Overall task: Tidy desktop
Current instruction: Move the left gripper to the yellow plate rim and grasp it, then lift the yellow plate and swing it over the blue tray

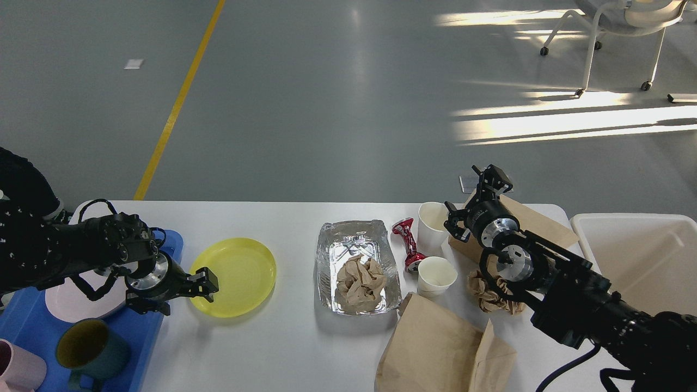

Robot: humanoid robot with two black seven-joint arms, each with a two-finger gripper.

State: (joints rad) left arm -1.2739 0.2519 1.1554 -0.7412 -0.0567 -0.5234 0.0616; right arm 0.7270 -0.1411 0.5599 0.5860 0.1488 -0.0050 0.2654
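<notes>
The white desktop (294, 348) carries dishes and litter. A yellow plate (239, 272) lies left of centre. My left gripper (207, 284) is low at the plate's left rim, its dark fingers over the edge; how far apart they stand is not clear. My right gripper (491, 178) hovers at the back right above a brown paper bag (536, 223), next to a white paper cup (430, 220); its fingers stand wide open.
A blue tray (32, 332) at the left holds a pale plate (71, 299), a green mug (90, 348) and a pink mug (16, 370). A foil tray (332, 245) with crumpled paper, a crushed red can (407, 242), another cup (436, 275), a second bag (441, 348). An off-white bin (642, 256) at the right.
</notes>
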